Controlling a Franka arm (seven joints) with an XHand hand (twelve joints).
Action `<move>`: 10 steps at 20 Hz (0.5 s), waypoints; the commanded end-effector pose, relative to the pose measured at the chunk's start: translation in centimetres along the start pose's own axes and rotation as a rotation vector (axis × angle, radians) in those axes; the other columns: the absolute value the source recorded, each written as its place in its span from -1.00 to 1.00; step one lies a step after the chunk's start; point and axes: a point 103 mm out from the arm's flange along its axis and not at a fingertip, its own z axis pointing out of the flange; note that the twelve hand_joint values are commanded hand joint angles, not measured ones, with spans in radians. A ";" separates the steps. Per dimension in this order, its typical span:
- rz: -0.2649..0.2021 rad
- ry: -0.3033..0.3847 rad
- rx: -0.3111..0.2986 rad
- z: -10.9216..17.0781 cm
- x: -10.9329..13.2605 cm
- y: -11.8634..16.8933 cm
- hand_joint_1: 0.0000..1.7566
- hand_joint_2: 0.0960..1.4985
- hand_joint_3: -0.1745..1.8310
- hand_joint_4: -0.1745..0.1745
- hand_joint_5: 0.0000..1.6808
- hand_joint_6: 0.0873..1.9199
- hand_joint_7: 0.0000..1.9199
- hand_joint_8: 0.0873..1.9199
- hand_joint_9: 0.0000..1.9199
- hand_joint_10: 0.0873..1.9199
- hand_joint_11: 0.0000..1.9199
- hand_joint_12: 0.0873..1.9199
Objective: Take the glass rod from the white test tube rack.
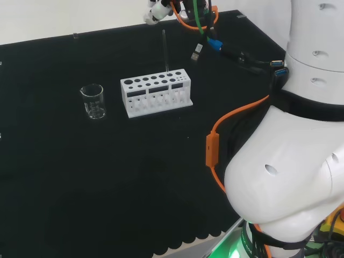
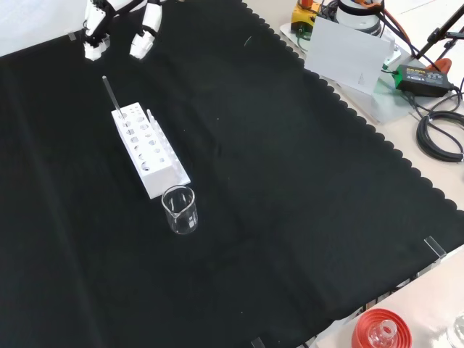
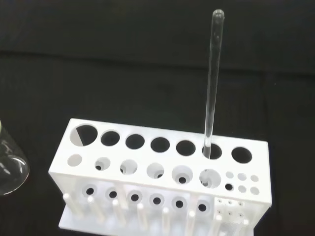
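The glass rod point(image 1: 165, 51) stood upright in the white test tube rack point(image 1: 156, 95) mid-desk point(image 1: 107, 177); the hand point(image 2: 119, 25), fingers relaxed, hovered clear above.

My hand point(image 2: 119, 32) is running off the front view's top edge, palm hidden, so finger set is unclear. In the wrist view the beaker point(image 3: 10, 164) is getting cropped at the picture's edge. A red ribbed stand point(image 2: 380, 330) is being cut off at the near edge of the front view.
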 end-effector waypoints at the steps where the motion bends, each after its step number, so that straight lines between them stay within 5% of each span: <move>1: -0.017 0.017 -0.007 1.2 -0.4 0.7 -0.30 0.15 -0.48 -0.25 -0.61 -0.40 -0.37 -0.23 -0.14 -0.33 -0.15 0.24; 10: 0.000 0.037 0.003 4.0 -3.6 2.6 -0.31 0.14 -0.47 -0.25 -0.61 -0.39 -0.37 -0.23 -0.14 -0.33 -0.15 0.24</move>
